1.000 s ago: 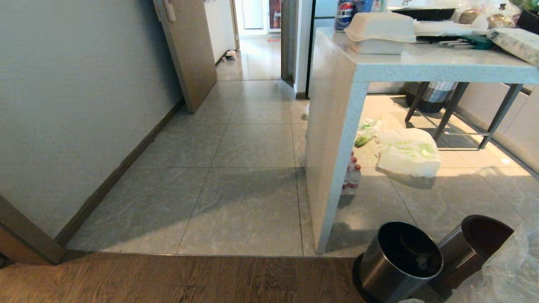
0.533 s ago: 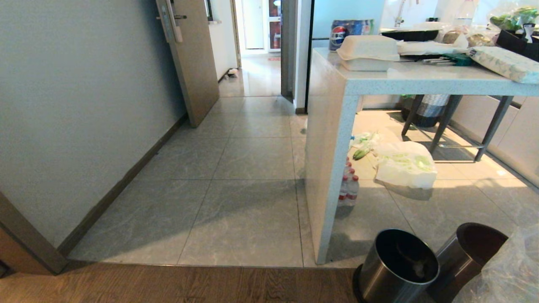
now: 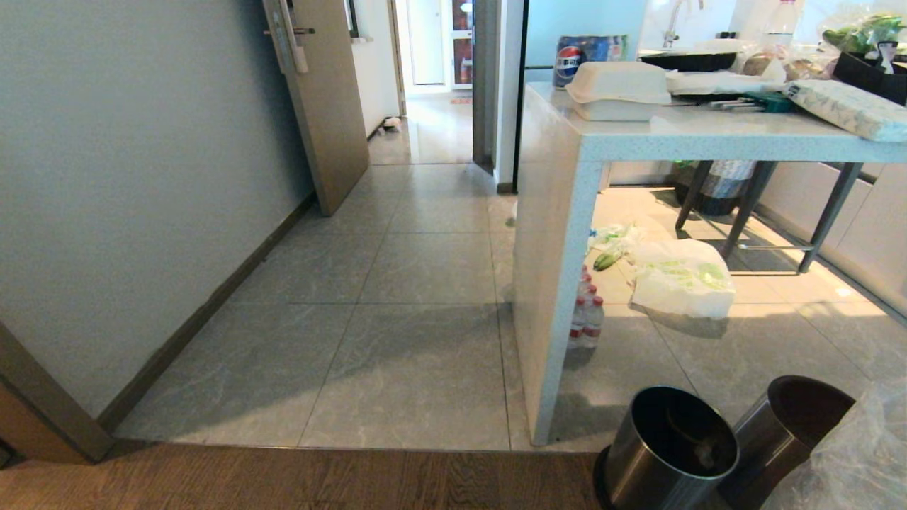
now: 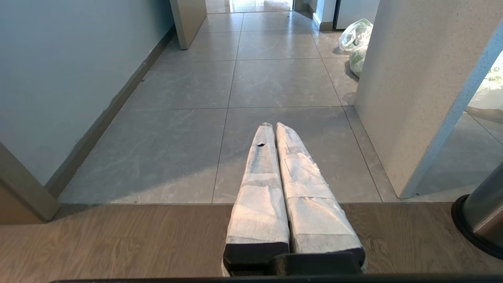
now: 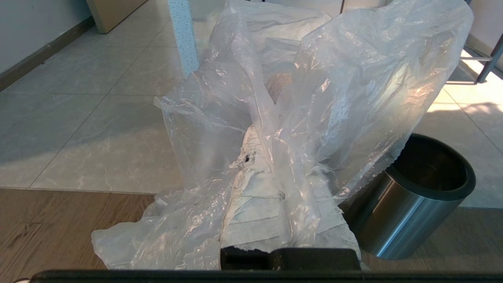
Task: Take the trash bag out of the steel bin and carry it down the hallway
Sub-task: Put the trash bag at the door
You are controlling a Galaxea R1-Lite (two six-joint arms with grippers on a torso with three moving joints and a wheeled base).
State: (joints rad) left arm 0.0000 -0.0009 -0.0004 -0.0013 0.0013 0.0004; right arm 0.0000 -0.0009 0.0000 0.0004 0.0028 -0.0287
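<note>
- I am looking at a grey wall (image 3: 142, 177) on the far left, with a dark baseboard (image 3: 212, 297) running along its foot.
- Next to it, the hallway (image 3: 425, 283) of pale grey tiles is leading past an open door (image 3: 326, 106) toward a bright room.
- My left pincer (image 4: 273, 129) is hanging over the edge where wood floor (image 3: 283, 482) meets tile, its wrapped fingers pressed together and holding nothing.
- Right of the hallway, a pale stone surface (image 3: 708, 134) is carrying a white takeaway box (image 3: 616, 88) and other clutter.
- Under it, small bottles (image 3: 587, 312) are standing against its side panel, and a white shopping bag (image 3: 680, 276) with green print is lying on the tiles.
- Two steel bins are standing near the bottom right; the steel bin (image 3: 669, 450) on the left is upright, the second bin (image 3: 786, 425) just beside it is upright too.
- My right pincer (image 5: 259, 157) is clamped on the trash bag (image 5: 314, 98), which is billowing up around its fingers, out of the bins, at the far right.
</note>
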